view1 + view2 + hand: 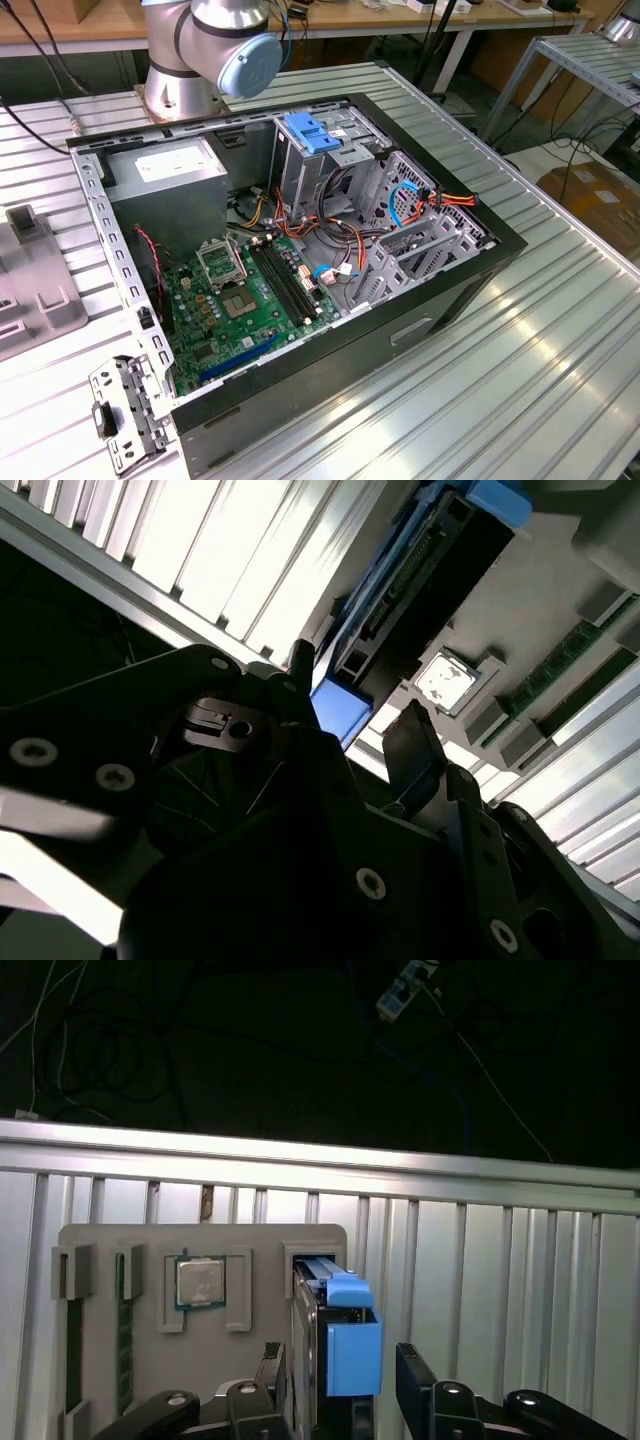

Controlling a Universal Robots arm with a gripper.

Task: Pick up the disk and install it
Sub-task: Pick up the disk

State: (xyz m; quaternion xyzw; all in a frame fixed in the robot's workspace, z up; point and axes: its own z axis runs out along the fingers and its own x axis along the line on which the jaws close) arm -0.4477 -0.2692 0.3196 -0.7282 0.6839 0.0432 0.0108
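The disk (345,1345) stands on edge in a slot of a grey holder plate (130,1250), its blue side rail facing up. My gripper (340,1388) is open and straddles it, one dark finger (272,1375) on each side, with a small gap showing at the far finger. In the second wrist view the disk (400,590) runs away from the gripper (355,705), its blue end between the fingertips. The open computer case (440,290) lies on its side in the exterior view, with the arm's base (200,60) behind it.
A processor chip (200,1282) and memory sticks (73,1350) sit in other pockets of the plate. The table's edge (320,1160) runs just beyond it. In the case are a drive cage with a blue latch handle (312,133), a grey power supply (170,170), a motherboard (240,300) and loose cables.
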